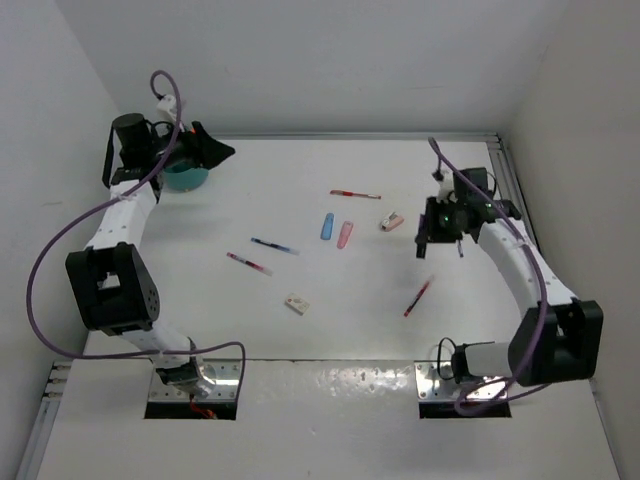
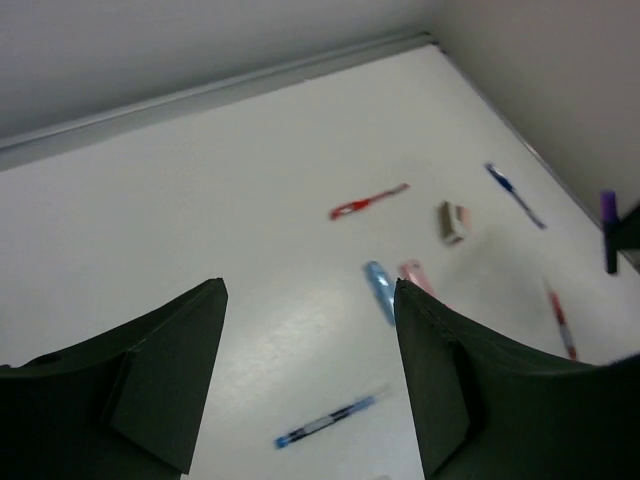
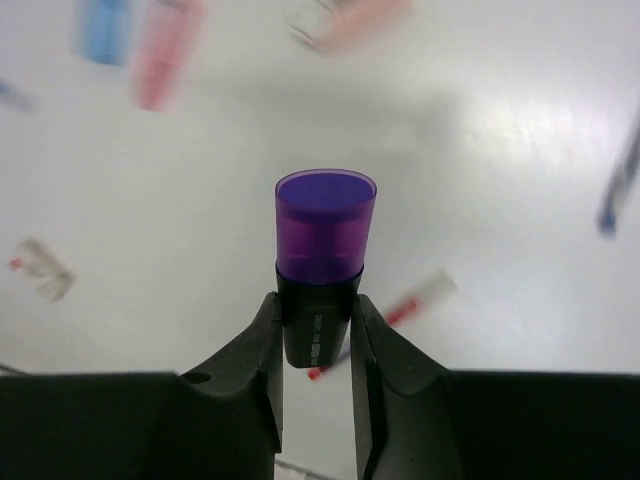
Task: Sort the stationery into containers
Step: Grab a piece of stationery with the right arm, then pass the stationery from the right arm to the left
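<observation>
The right claw [image 3: 314,305] grips a purple highlighter [image 3: 325,225]. The left claw [image 2: 310,292] is spread wide by the cup [image 1: 186,179] at ten o'clock.

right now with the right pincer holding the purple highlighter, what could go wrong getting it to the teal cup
1. The right pincer holds the purple highlighter only by its black body, cap end jutting out; it may pivot or slip.
2. The teal cup sits far left, close by the open left pincer; carrying across could bring the arms into collision.
3. The blue item and pink item lie between; a low carry might knock them.
</observation>
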Tool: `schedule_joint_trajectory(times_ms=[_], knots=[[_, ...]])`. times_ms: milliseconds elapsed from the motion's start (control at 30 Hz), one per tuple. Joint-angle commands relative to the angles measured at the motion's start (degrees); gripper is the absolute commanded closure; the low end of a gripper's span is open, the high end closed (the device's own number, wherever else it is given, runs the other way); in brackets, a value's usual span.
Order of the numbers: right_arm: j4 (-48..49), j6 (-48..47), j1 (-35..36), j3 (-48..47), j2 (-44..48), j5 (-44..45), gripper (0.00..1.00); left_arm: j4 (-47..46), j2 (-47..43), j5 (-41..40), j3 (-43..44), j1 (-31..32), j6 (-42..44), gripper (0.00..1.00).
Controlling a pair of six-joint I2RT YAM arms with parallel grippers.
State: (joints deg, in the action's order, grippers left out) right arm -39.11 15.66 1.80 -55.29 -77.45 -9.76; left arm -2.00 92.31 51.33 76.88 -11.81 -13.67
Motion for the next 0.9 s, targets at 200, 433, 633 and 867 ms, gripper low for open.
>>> schedule_joint_trajectory(times_ms=[200,433,633,867], knots=[[8.43,-18.72,25.68,-17.13,0.38,-10.45,1.00,4.41,-6.70,17.05,-4.01,16.89,0.77,0.29],[11.86,-16.72,35.28,-22.93,-5.07,1.20,1.00,-7.67,-7.41,13.98,-8.94,23.67,-15.33,0.32],[12.04,-16.10,41.00,-25.83,-7.63,10.89,1.00,-8.81,-6.71,10.02,-9.12,25.08,-21.22,0.37],[12.22,-14.34,41.61,-26.98,-8.24,12.48,1.00,-8.37,-6.27,8.88,-9.56,26.84,-21.57,0.38]])
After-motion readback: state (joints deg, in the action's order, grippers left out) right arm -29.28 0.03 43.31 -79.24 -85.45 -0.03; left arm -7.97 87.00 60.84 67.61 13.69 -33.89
